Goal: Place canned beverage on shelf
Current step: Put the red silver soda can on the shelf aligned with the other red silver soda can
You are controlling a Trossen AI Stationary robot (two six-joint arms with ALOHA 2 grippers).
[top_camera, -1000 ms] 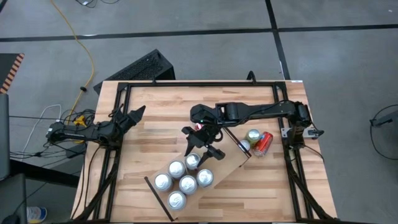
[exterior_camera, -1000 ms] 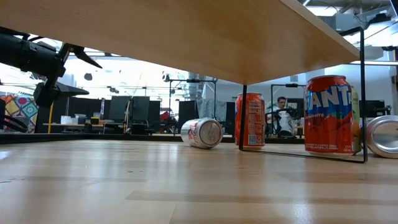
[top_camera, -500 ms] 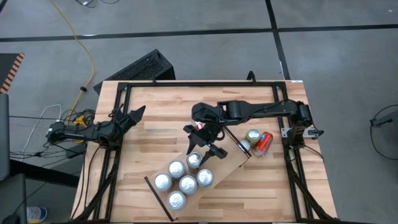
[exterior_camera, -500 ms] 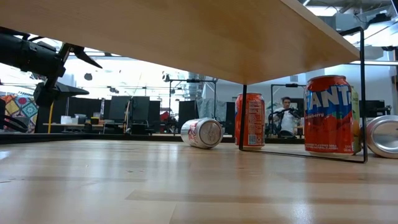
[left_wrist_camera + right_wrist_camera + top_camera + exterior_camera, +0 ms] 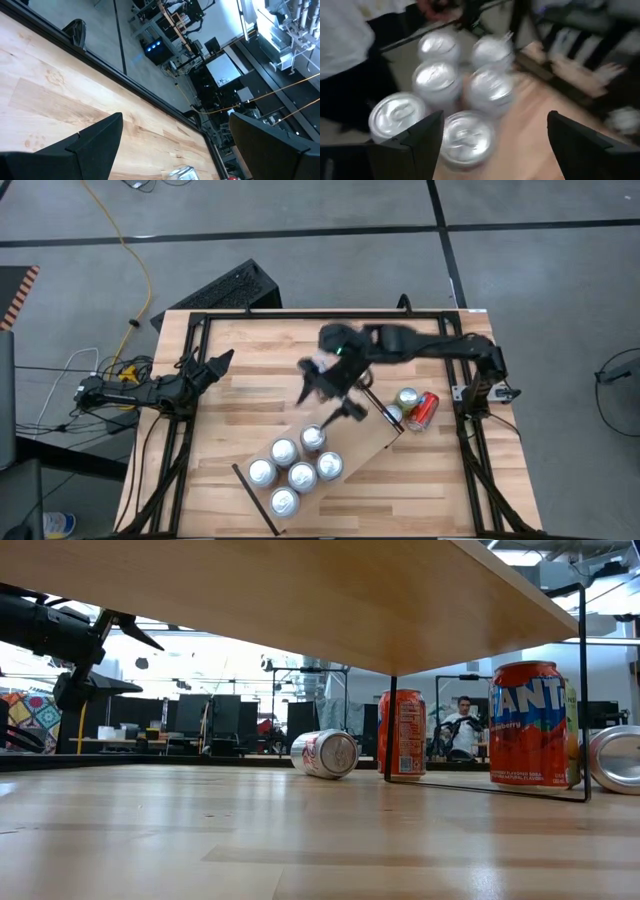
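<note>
High view: right gripper (image 5: pixel 330 388) hangs above table (image 5: pixel 250 370) middle, fingers spread apart, empty, just beyond shelf (image 5: pixel 370 442). Six cans (image 5: pixel 298 460) stand upright on shelf's near half. Three more cans (image 5: pixel 414 406) sit on table off shelf's far end. Left gripper (image 5: pixel 212 366) waits at left edge, fingers apart.

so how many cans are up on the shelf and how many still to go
Six cans stand upright on the shelf. The right gripper is open and empty above the shelf's bare end, holding nothing. Left on the table beside the shelf: a silver-topped can and a red can lying on its side, plus another can tucked at the shelf's end. The left gripper waits open at the table's left side.
</note>
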